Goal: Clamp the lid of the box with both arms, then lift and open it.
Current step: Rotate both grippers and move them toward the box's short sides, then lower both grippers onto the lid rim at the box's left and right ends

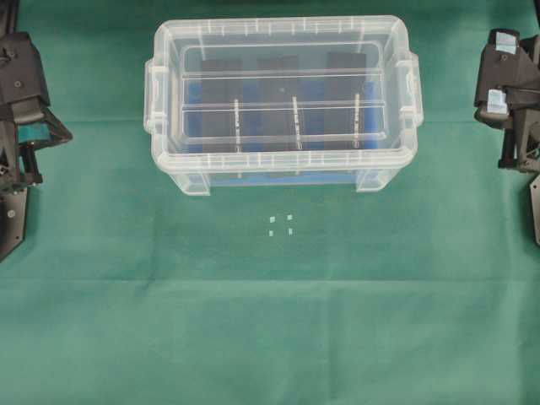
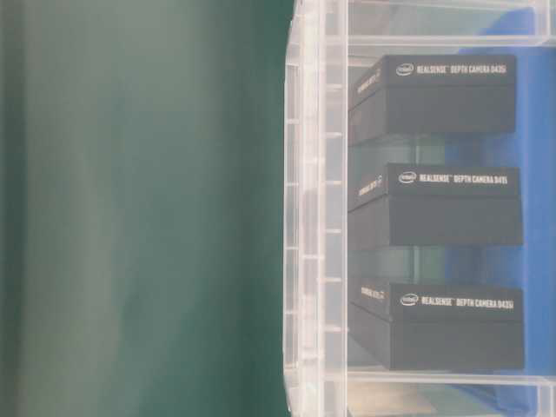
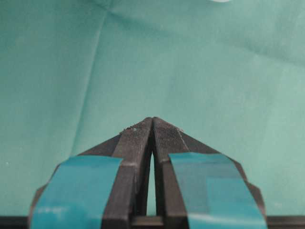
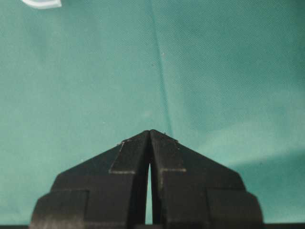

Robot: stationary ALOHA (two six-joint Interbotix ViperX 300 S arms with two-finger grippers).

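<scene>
The box (image 1: 283,105) sits on the green cloth (image 1: 270,321) between the two arms, with the lid (image 1: 283,34) on top of it and three black cases (image 2: 434,95) standing inside against a blue liner (image 2: 534,217). The left gripper (image 3: 152,121) waits at the left edge of the cloth, well apart from the box, which lies off to its right; its tips are pressed together and hold nothing, with only bare cloth ahead of them. The right gripper (image 4: 150,133) is parked the same way on the far side, tips together and empty, the box well off to its left. Nothing has been clamped yet, so the whole job is ahead: both grippers must spread, travel inward and catch the lid's short ends. The risks come from that approach. Clear plastic gives little to judge edges by, so a gripper could close on the box's handle lip (image 1: 154,84) below the lid instead and lift the whole box. If one side grips before the other, or higher, the lid could tilt, jam on the rim or slip free. A gripper arriving with its tips together would shove the box sideways across the cloth. Four small white marks (image 1: 280,224) lie on the cloth in front of the box.
</scene>
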